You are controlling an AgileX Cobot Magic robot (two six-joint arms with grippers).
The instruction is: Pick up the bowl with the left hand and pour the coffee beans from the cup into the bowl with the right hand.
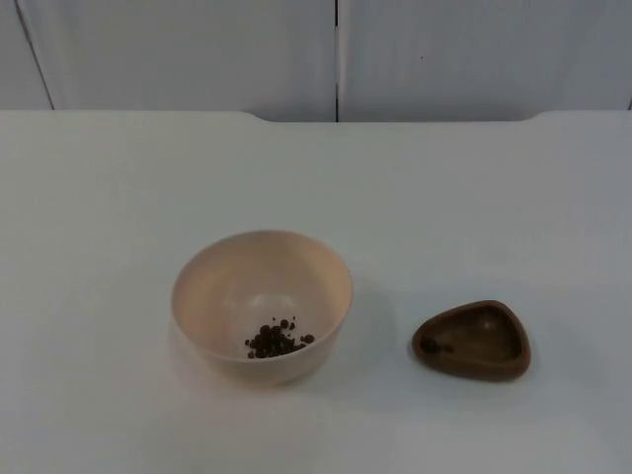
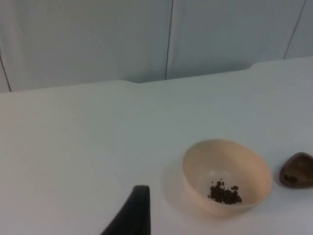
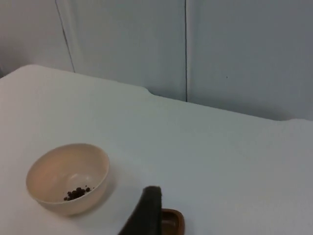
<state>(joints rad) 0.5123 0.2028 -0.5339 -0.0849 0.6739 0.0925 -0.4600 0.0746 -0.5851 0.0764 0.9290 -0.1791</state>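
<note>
Bowl (image 1: 262,306): beige, upright on table (image 1: 444,197), coffee beans (image 1: 276,341) inside.
Cup (image 1: 472,341): brown wood, right of bowl, apart.
Left gripper (image 2: 132,215): above table, left of bowl; fingers' state can't tell.
Right gripper (image 3: 145,215): above cup; can't tell.

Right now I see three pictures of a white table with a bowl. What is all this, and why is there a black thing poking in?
This is a robot with two arms working at a white table. One camera hangs above and looks down on it. The other two cameras ride on the robot's wrists, so they see what each arm is facing.

The black thing is a fingertip of the left arm's jaws, seen from the left wrist camera. The right wrist camera sees a fingertip of the right arm's jaws too. Both arms are raised over the table, holding nothing that I can see.

On the table stands a cream bowl with a small heap of coffee beans inside. Beside it, not touching, sits a little brown wooden cup with rounded corners. It looks nearly empty, with something dark in one corner.
</note>
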